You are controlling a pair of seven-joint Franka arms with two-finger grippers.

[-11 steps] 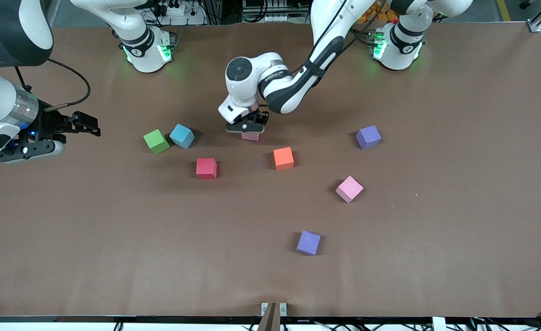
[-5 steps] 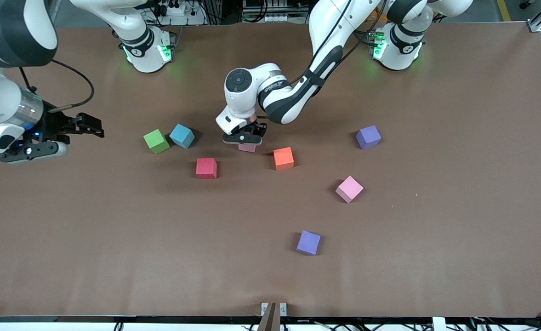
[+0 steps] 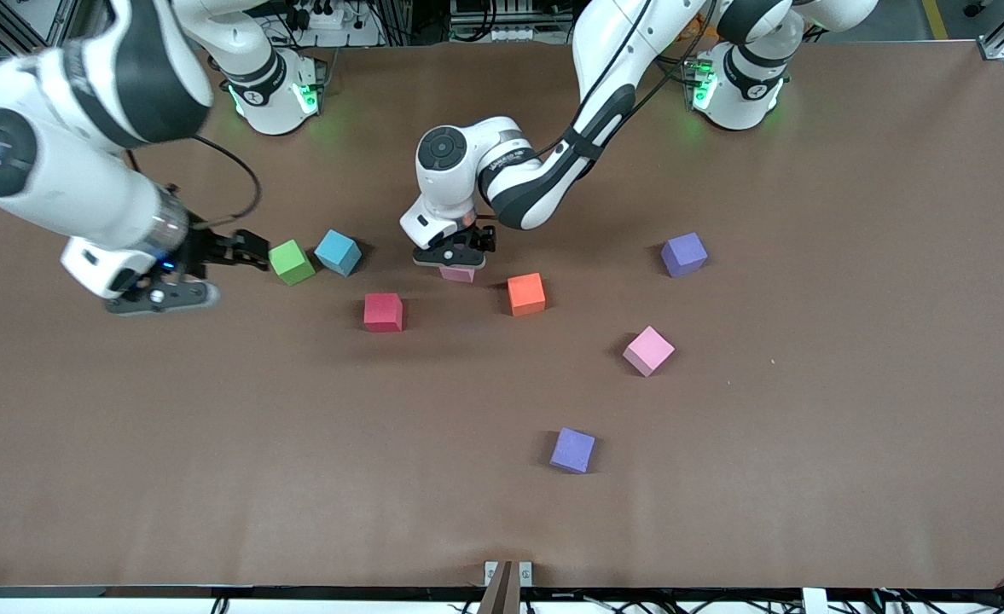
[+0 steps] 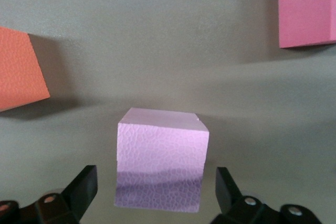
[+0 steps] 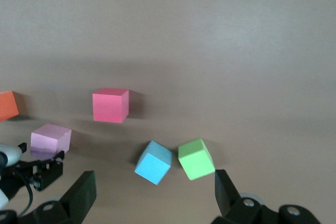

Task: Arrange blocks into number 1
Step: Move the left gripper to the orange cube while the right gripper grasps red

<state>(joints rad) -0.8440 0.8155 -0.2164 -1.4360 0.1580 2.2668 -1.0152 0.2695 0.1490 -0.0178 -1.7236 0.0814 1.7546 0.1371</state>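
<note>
A pink block (image 3: 457,273) (image 4: 161,156) rests on the table between the red block (image 3: 383,311) (image 4: 307,9) and the orange block (image 3: 525,293) (image 4: 18,72), a little farther from the front camera than both. My left gripper (image 3: 455,254) (image 4: 156,183) hangs open just over it, with a gap on each side of the block. The light blue block (image 3: 337,252) (image 5: 153,162) lies beside the green cube (image 3: 290,262) (image 5: 196,159). My right gripper (image 3: 246,249) (image 5: 153,188) is open and holds nothing, its tips still high above the table. A second pink block (image 3: 648,350) lies toward the left arm's end.
One purple cube (image 3: 683,254) sits toward the left arm's end of the table. Another purple cube (image 3: 572,449) lies nearer to the front camera. The brown table (image 3: 211,477) spreads wide around the cubes.
My left gripper has opened and let go of the pink block, which now rests on the table. The right arm has swung in from the table's end toward the green cube.
</note>
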